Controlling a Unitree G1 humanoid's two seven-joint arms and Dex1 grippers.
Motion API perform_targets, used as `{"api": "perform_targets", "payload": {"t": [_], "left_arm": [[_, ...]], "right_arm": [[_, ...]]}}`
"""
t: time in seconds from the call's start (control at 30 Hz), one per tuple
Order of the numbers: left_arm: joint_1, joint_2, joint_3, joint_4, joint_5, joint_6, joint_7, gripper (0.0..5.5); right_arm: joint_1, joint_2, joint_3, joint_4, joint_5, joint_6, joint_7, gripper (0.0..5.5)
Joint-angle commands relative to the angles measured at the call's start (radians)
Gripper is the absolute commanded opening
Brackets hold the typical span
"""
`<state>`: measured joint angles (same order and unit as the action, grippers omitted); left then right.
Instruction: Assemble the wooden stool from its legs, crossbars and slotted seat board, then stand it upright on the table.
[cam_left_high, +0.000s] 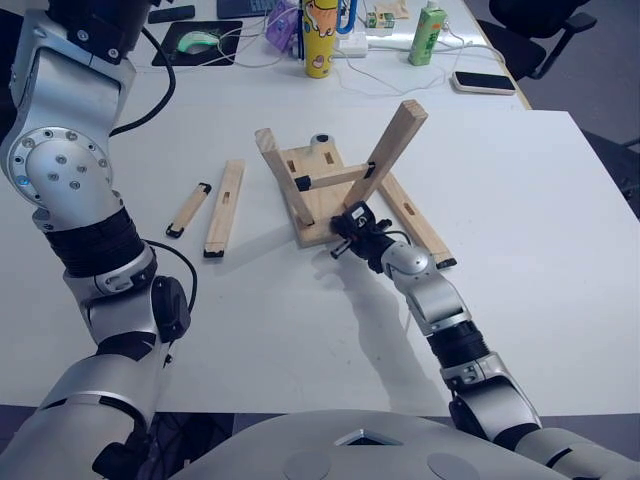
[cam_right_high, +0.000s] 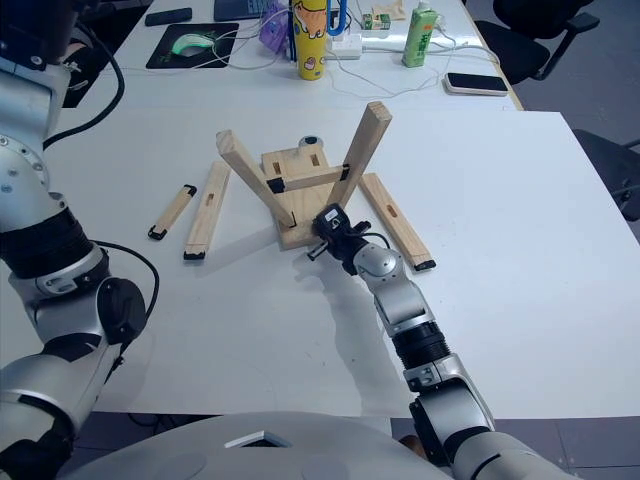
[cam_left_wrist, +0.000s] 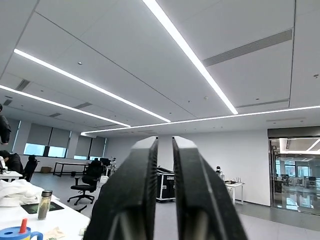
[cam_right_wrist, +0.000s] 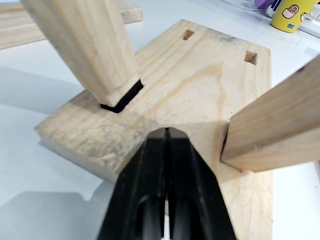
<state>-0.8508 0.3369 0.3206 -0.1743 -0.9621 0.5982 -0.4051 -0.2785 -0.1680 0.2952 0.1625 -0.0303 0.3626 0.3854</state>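
The slotted seat board (cam_left_high: 318, 205) lies flat on the white table. Two legs stand in it, one leaning left (cam_left_high: 280, 172) and one leaning right (cam_left_high: 396, 145), joined by a crossbar (cam_left_high: 337, 178). A third leg (cam_left_high: 418, 222) lies loose to the right of the board. A fourth leg (cam_left_high: 225, 208) and a short crossbar (cam_left_high: 188, 210) lie to its left. My right gripper (cam_left_high: 345, 238) is shut and empty at the board's near edge, its tips (cam_right_wrist: 166, 132) over the wood between the two leg bases. Two slots (cam_right_wrist: 188, 34) stand empty. My left gripper (cam_left_wrist: 165, 142) is raised towards the ceiling, shut, holding nothing.
At the back of the table stand a yellow cup (cam_left_high: 320, 45) and a green carton (cam_left_high: 427, 35), with cables between them. A phone (cam_left_high: 483, 82) lies at the back right, a mouse on a dark pad (cam_left_high: 195, 42) at the back left. The near half of the table is bare.
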Motion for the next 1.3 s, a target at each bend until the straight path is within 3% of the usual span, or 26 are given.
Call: {"api": "perform_targets", "payload": {"t": [0.03,0.1,0.17,0.37,0.5,0.63,0.73,0.87,0.93,1.13,1.3], "left_arm": [[0.293,0.036,-0.324,0.027,0.183,0.159,-0.004,0.02],[0.454,0.05,-0.488,0.079,0.298,0.183,0.004,0.02],[0.499,0.024,-0.521,0.109,0.377,0.116,0.03,0.02],[0.252,-0.08,-0.318,0.062,0.391,-0.163,0.098,0.02],[0.154,-0.06,-0.205,-0.046,0.347,-0.224,0.098,0.02],[0.025,-0.078,-0.031,-0.156,0.139,-0.229,0.176,0.02],[0.159,-0.082,-0.146,-0.136,0.167,-0.117,0.173,0.02],[0.585,-0.076,-0.508,0.06,0.359,0.085,0.216,0.02],[0.641,-0.083,-0.542,0.089,0.44,0.051,0.247,0.02],[0.333,-0.138,-0.331,-0.024,0.569,-0.323,0.333,0.02],[0.38,-0.14,-0.25,-0.192,0.685,-0.395,0.432,0.02]], "right_arm": [[0.089,0.002,0.053,0.089,-0.023,0.074,0.022,0.0],[0.089,0.007,0.058,0.091,-0.023,0.072,0.022,0.0],[0.087,0.01,0.059,0.098,-0.024,0.074,0.02,0.0],[0.086,0.001,0.054,0.115,-0.029,0.078,0.019,0.0],[0.078,-0.004,0.053,0.129,-0.03,0.077,0.021,0.0],[0.082,-0.009,0.046,0.133,-0.026,0.073,0.018,0.0],[0.084,-0.008,0.047,0.128,-0.025,0.075,0.016,0.0],[0.061,-0.002,0.06,0.135,-0.027,0.078,0.027,0.0],[0.048,-0.002,0.062,0.14,-0.025,0.079,0.034,0.0],[0.041,-0.011,0.05,0.159,-0.019,0.068,0.034,0.0],[0.022,0.004,0.06,0.128,-0.019,0.061,0.045,0.0]]}}
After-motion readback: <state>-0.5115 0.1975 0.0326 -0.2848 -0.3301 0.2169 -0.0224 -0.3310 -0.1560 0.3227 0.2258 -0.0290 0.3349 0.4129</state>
